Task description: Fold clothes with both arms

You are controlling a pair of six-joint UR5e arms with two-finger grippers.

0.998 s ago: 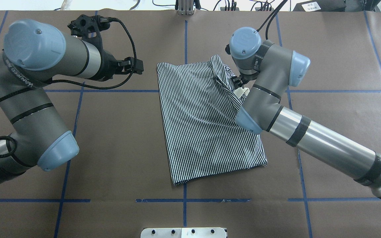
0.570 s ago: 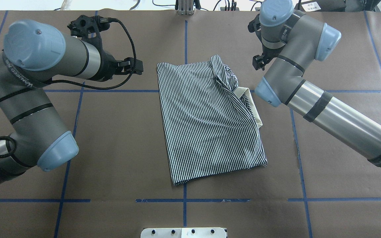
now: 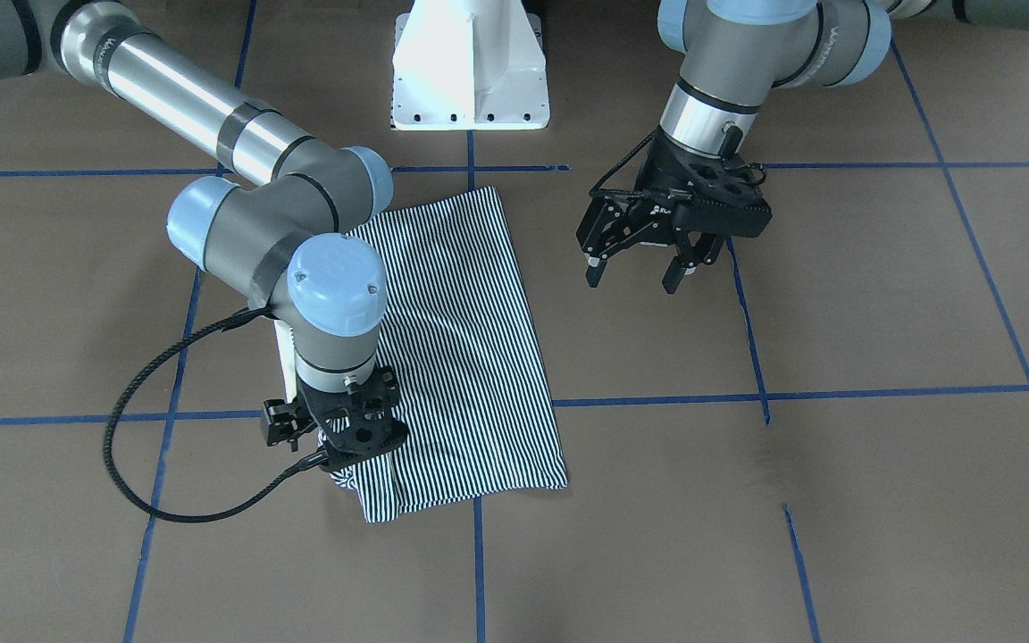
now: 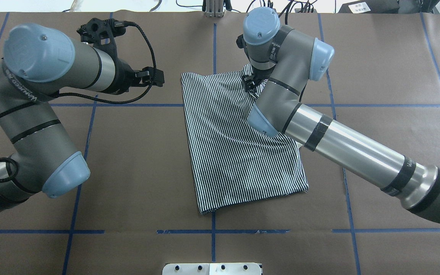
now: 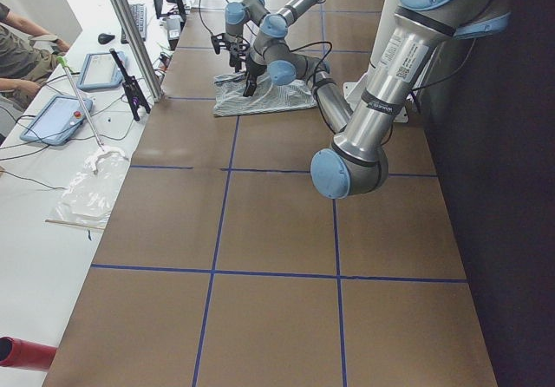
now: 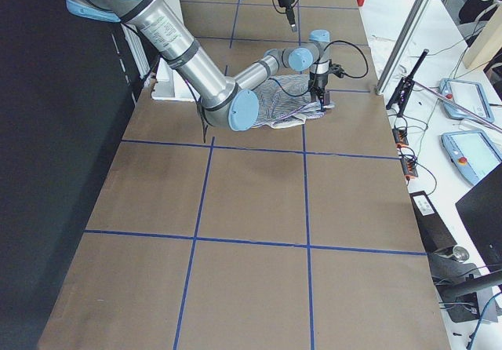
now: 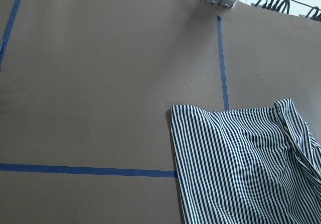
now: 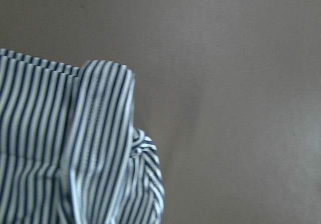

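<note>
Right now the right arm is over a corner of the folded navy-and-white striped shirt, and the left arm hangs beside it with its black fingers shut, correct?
Not shut: the front-facing view shows the left gripper with fingers open. Otherwise yes: the right arm is over a corner of the striped shirt.

The polo shirt [image 4: 239,152] has thin navy-and-white stripes (in the right wrist view they blur to a softer blue). The table [image 4: 136,160] is flat brown, crossed by a grid of blue tape lines [image 4: 90,231]. The left arm [image 4: 33,126] and right arm [image 4: 350,149] are grey and silver with light blue joint caps. The left gripper [image 3: 632,280], right gripper [image 3: 349,433] and cable [image 3: 148,500] are black. The pedestal base [image 3: 470,71] is white.
</note>
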